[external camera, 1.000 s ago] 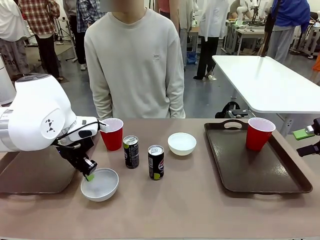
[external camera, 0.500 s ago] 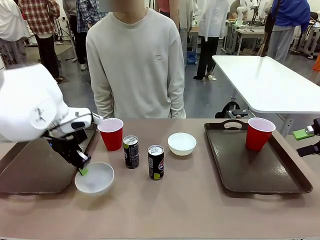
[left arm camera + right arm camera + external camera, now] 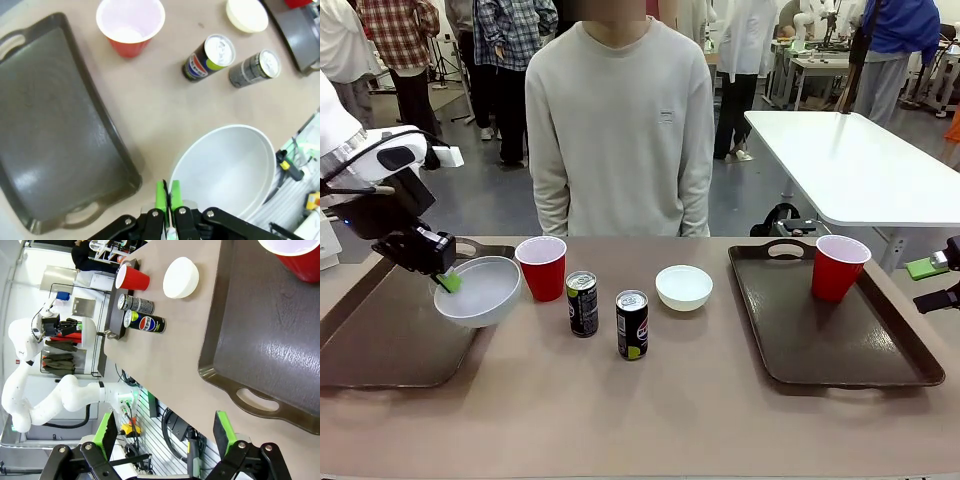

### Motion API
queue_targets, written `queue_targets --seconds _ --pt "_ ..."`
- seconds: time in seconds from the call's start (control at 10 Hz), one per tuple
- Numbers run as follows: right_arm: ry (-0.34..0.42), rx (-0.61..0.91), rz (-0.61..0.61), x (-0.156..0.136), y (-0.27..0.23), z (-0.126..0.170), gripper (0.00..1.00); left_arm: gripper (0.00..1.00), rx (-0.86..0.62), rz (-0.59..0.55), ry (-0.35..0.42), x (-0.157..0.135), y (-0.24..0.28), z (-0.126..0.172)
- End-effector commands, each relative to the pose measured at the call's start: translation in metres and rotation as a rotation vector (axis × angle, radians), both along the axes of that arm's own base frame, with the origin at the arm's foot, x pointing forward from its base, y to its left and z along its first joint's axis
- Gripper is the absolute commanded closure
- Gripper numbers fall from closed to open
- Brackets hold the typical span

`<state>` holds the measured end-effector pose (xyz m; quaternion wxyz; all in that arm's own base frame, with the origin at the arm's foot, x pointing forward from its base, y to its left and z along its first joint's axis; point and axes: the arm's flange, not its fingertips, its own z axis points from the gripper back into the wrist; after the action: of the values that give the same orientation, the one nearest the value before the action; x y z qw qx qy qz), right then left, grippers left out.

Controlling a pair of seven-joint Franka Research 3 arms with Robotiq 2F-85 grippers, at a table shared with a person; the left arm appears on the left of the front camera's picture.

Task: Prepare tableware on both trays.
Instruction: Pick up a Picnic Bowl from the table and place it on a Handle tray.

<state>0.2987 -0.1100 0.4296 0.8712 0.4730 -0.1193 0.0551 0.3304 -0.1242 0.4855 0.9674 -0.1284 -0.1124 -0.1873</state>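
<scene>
My left gripper (image 3: 446,281) is shut on the rim of a white bowl (image 3: 480,292), which hangs tilted high above the table, beside the left tray's near right corner. In the left wrist view the pads (image 3: 161,194) pinch the bowl (image 3: 225,170) beside the left tray (image 3: 50,125). On the table stand a red cup (image 3: 542,267), two black cans (image 3: 582,303) (image 3: 632,324) and a second bowl (image 3: 684,286). The right tray (image 3: 820,340) holds another red cup (image 3: 840,266). My right gripper (image 3: 165,435) is open and holds nothing, beyond the right tray's handle end (image 3: 270,340) at the table's right edge.
A person (image 3: 620,130) stands at the far side with hands down, behind the table. A white table (image 3: 860,160) stands back right, with other people farther off. Bare tabletop lies in front of the cans.
My left gripper has lifted the white bowl off the table and carried it left and away from me, to beside the left tray's near right corner. The person has shifted slightly right.
</scene>
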Motion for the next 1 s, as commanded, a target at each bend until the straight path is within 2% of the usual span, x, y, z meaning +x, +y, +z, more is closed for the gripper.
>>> queue_targets --seconds 0.0,0.1,0.3,0.4,0.9 --pt "-0.003 0.011 0.004 0.000 0.000 -0.001 0.00 1.00 0.039 -0.063 -0.029 0.002 -0.005 -0.009" --pt "-0.003 0.011 0.004 0.000 0.000 -0.001 0.00 0.96 0.000 0.000 0.000 0.000 0.000 0.000" --pt "-0.003 0.011 0.004 0.000 0.000 -0.001 0.00 0.96 0.109 0.034 -0.101 0.022 0.010 -0.014" --pt "-0.003 0.011 0.004 0.000 0.000 -0.001 0.00 0.96 0.140 0.072 -0.112 0.033 0.017 -0.015" --pt "-0.003 0.011 0.004 0.000 0.000 -0.001 0.00 0.96 0.256 0.277 -0.105 0.089 0.072 -0.031"
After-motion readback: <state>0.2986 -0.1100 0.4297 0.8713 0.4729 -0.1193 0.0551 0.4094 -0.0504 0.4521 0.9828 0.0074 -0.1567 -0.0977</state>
